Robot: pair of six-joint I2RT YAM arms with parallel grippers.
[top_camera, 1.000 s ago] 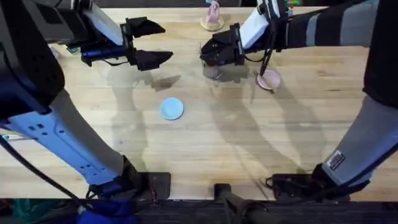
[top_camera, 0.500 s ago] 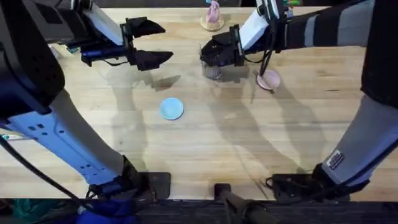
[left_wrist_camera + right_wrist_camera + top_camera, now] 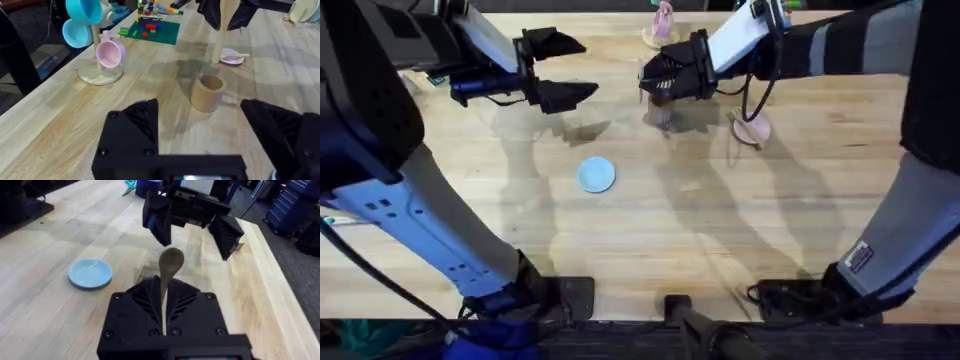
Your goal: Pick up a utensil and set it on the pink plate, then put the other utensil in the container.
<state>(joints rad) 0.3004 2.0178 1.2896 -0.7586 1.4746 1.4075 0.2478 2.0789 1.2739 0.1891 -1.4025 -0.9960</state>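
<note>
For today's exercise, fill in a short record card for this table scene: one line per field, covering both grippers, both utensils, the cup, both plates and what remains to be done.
right gripper: shut on the small light-wood spoon, held above the table
left gripper: open, holding nothing
small brown wooden cylindrical cup: upright, nothing visible inside
small round pale-pink plate: carries the flat light-wood fork
light-blue round plate: bare, apart from the others
table: light wood
remaining step: spoon not yet in cup
</note>
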